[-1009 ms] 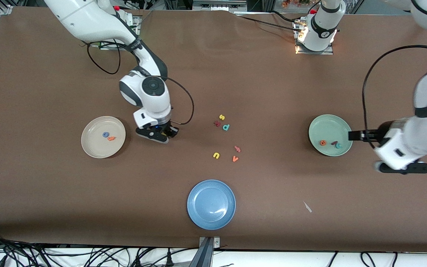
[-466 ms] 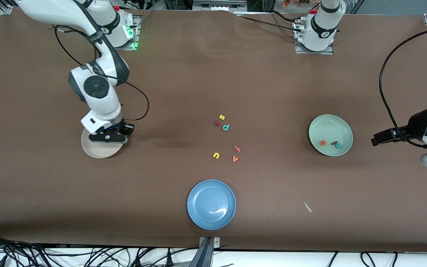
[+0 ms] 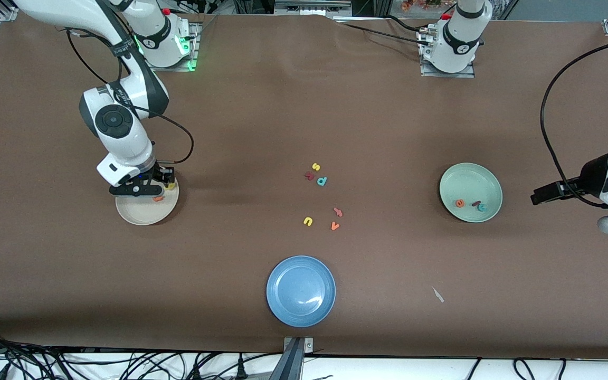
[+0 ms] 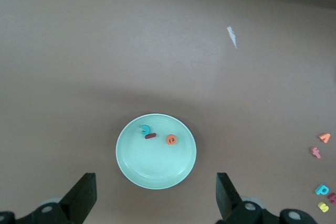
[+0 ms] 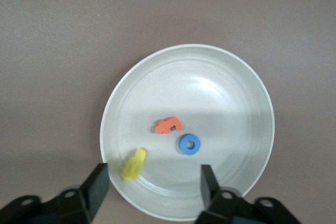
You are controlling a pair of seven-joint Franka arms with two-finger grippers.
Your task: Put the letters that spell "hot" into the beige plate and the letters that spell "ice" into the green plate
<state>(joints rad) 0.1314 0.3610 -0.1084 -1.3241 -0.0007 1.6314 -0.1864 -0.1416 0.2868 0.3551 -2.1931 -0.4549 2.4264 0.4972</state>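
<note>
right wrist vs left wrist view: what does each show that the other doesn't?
Only the right wrist view: the round cream-beige plate holding the yellow foam "h", orange foam "t" and blue ring-shaped "o", under the open right gripper.

Only the left wrist view: the round mint-green plate with teal "c", maroon "i" and orange "e", a few stray letters, the open left gripper.

Both: the brown table.

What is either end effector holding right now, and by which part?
Nothing. The right end effector is open over the round beige plate, the yellow foam "h" lying loose; the left end effector is open, empty.

Glossy blue plate [image 3: 301, 291] on matt brown tabletop [image 3: 388, 121].
</note>
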